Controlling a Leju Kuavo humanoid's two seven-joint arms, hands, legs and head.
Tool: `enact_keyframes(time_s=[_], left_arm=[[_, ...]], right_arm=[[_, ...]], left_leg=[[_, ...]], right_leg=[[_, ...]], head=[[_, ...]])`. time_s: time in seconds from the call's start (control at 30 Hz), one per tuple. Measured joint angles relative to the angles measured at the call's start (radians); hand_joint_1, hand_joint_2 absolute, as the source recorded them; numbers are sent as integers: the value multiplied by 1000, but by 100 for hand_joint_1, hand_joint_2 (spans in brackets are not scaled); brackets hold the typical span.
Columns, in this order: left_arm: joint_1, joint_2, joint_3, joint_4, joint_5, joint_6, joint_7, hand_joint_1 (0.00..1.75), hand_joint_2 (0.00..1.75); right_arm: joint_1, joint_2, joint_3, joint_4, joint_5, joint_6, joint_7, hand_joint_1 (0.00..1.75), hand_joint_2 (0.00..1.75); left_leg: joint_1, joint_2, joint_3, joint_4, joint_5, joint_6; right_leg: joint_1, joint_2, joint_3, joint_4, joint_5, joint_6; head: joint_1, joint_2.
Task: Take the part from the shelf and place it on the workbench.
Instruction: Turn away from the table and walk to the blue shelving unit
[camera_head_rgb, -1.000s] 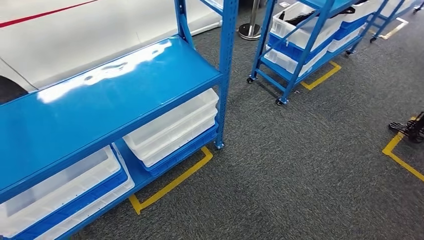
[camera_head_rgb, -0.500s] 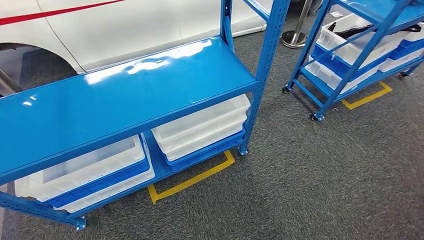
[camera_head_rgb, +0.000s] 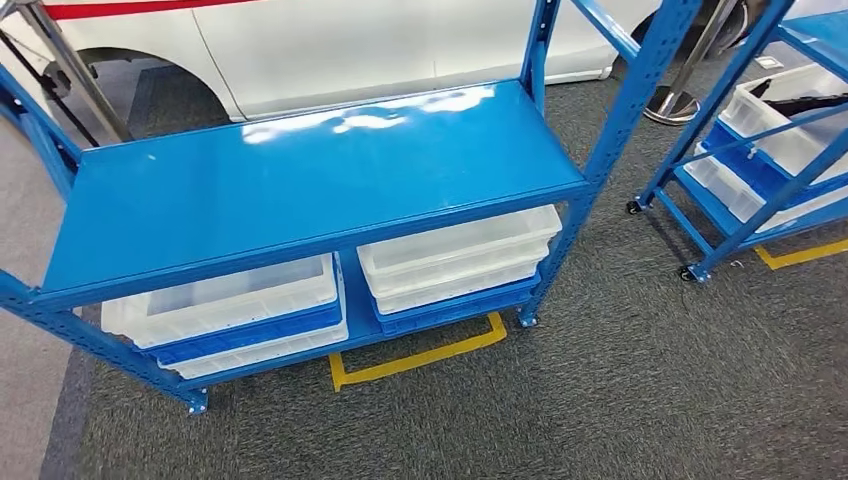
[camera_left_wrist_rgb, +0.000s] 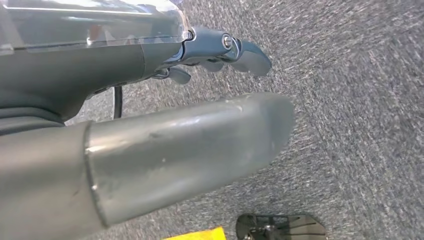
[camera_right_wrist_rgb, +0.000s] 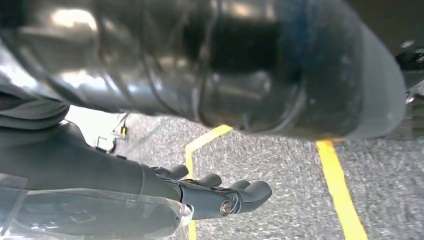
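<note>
We see a blue metal shelf rack with a bare upper board; on the lower board sit stacked translucent white and blue plastic bins. A second blue rack stands to the right. Both hands hang over grey carpet: left hand and right hand, fingers apart, holding nothing. We cannot make out the part.

You face a blue shelf standing on grey carpet. Its upper deck is bare and glossy. On the lower deck two stacks of clear and blue bins sit side by side: the left stack and the right stack. Yellow floor tape marks the near edge.
</note>
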Motion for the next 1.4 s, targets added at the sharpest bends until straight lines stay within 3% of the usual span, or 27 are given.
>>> enact_keyframes(time_s=[0.07, 0.1, 0.13, 0.2, 0.23, 0.27, 0.3, 0.33, 0.4, 0.47, 0.53, 0.57, 0.6, 0.67, 0.73, 0.77, 0.8, 0.87, 0.93, 0.97, 1.07, 1.13, 1.2, 1.27, 1.3, 1.33, 1.4], left_arm=[[3, 0, 0, 0, 0, 0, 0, 0, 0], [4, 0, 0, 0, 0, 0, 0, 0, 0], [5, 0, 0, 0, 0, 0, 1, 0, 0], [2, 0, 2, 0, 0, -1, 1, 0, 0], [2, 0, 3, 0, 0, -1, 1, 0, 0], [2, 0, 4, 0, 0, -1, 1, 0, 0], [2, 0, 5, 0, 0, -1, 1, 0, 0], [2, 0, 6, 0, 0, -1, 1, 0, 0], [2, -2, 7, 0, 0, -1, 1, 0, 0], [2, -4, 7, 0, 0, -1, 1, 0, 0], [4, -5, 9, 0, 0, -2, 1, 0, 0], [5, -5, 10, 0, 0, -2, 1, 0, 0], [5, -5, 10, 0, 0, -2, 1, 0, 0], [2, -5, 11, 0, 0, -2, 1, 0, 0], [-1, -5, 11, 0, 0, -2, 1, 0, 0], [0, -5, 12, 0, 0, -2, 1, 0, 0], [2, -5, 12, 0, 0, -2, 2, 0, 0], [6, -4, 13, 0, 0, -2, 2, 0, 0], [4, -4, 14, 0, 0, -1, 1, 0, 0], [3, -4, 14, 0, 0, -1, 1, 0, 0], [5, -4, 14, 0, 0, -1, 1, 0, 0], [5, -4, 14, 0, 0, -1, 1, 0, 0], [2, -5, 14, 0, 0, -1, 1, 0, 0], [1, -4, 15, -1, 0, -1, 1, 0, 0], [1, -4, 15, -1, 0, -1, 1, 0, 0], [2, -4, 15, 0, 0, -1, 1, 0, 0], [2, -4, 15, 0, 0, -1, 1, 0, 0]], right_arm=[[-3, 0, 0, 0, 0, 0, 0, 0, 0], [-4, 0, 0, 0, 0, 0, 0, 0, 0], [-5, 0, 0, 0, 0, 0, 0, 0, 0], [-3, 0, 0, 0, 0, 0, 0, 0, 0], [-2, 0, 0, 0, 0, 0, 1, 0, 0], [-2, 0, 0, 0, 0, 0, 1, 0, 0], [-1, -1, 0, 0, 0, 0, 1, 0, 0], [-1, -1, 0, 0, 0, 0, 1, 0, 0], [0, -2, 0, 0, 0, 0, 1, 0, 0], [-1, -3, 0, 0, 1, 0, 0, 0, 0], [-4, -3, 0, 0, 1, 0, 0, 0, 0], [-5, -3, -1, 0, 1, 0, 0, 0, 0], [-4, -3, -1, 0, 1, 0, 0, 0, 0], [-1, -2, -1, 0, 1, 0, 1, 0, 0], [2, -2, -1, 0, 1, 0, 1, 0, 0], [2, -2, -1, 0, 1, 0, 1, 0, 0], [1, -2, -1, 0, 1, 0, 1, 0, 0], [0, -2, -1, 0, 1, 0, 1, 0, 0], [-1, -2, -1, 0, 1, 0, 1, 0, 0], [-2, -2, -1, 0, 1, 0, 1, 0, 0], [-7, -2, -1, 0, 1, 0, 0, 0, 0], [-6, -2, -1, 0, 1, 0, 0, 0, 0], [-3, -2, -1, 0, 1, 0, 0, 0, 0], [-1, -2, -1, 0, 1, 0, 1, 0, 0], [0, -2, -1, 0, 1, 0, 1, 0, 0], [0, -2, -1, 0, 1, 0, 1, 0, 0], [1, -3, -2, 0, 1, 0, 1, 0, 0]], left_leg=[[-1, -10, -1, -2, 0, 5], [1, -24, 0, -6, 2, 13], [3, -40, 1, -9, 5, 22], [5, -73, 4, -14, 10, 35], [4, -87, 4, -14, 10, 36], [3, -102, 5, -13, 10, 36], [3, -118, 7, -12, 9, 35], [2, -134, 9, -11, 9, 34], [3, -162, 8, -8, 7, 30], [5, -185, 1, -6, 9, 19], [8, -204, -6, -8, 12, 6], [7, -191, -9, -3, 8, 0], [5, -163, -20, 19, -8, -5], [5, -92, -69, 126, -71, -15], [8, -67, -132, 258, -130, -24], [10, -65, -144, 288, -135, -27], [11, -62, -137, 278, -119, -29], [12, -39, -66, 150, -51, -28], [6, 5, 2, 24, -8, -16], [3, 16, 14, -3, -3, -9], [2, -7, 14, -14, 0, 11], [7, -30, 18, -23, 8, 26], [9, -54, 17, -24, 13, 35], [7, -81, 15, -23, 14, 37], [6, -97, 15, -21, 13, 37], [6, -113, 16, -20, 13, 37], [5, -143, 17, -16, 11, 34]], right_leg=[[0, -9, 5, -2, -1, 4], [-2, 16, -4, 27, -24, 9], [-4, 42, -22, 74, -54, 14], [-9, 104, -94, 227, -131, 21], [-9, 107, -120, 275, -141, 21], [-8, 108, -133, 291, -130, 19], [-8, 112, -126, 262, -98, 16], [-8, 123, -102, 199, -54, 11], [-9, 177, -50, 67, 12, 1], [-7, 207, -32, 16, 27, -3], [-7, 184, -30, 9, 30, -5], [-9, 171, -26, 2, 32, -9], [-12, 155, -23, -4, 35, -15], [-12, 121, -20, -10, 36, -24], [-9, 86, -21, -9, 34, -27], [-9, 70, -20, -9, 32, -27], [-9, 56, -19, -8, 31, -26], [-9, 31, -15, -6, 26, -21], [-4, 10, -9, -3, 18, -11], [-2, 2, -6, -2, 16, -6], [-2, -12, 5, -4, 12, 10], [-6, 36, -8, 38, -24, 19], [-9, 94, -63, 159, -93, 22], [-9, 107, -119, 269, -128, 23], [-9, 108, -127, 276, -114, 22], [-9, 111, -116, 243, -82, 20], [-9, 142, -62, 111, -5, 12]], head=[[0, 0], [0, 0], [0, 0], [0, 0], [0, 0], [0, 0], [0, 0], [0, 0], [0, 0], [0, 0], [0, 0], [0, 0], [-1, 0], [-4, 0], [-5, 0], [-5, 0], [-5, 0], [-5, 0], [-5, 0], [-4, 0], [-4, 0], [-4, 0], [-3, 0], [-3, 0], [-3, 0], [-3, 0], [-4, 0]])
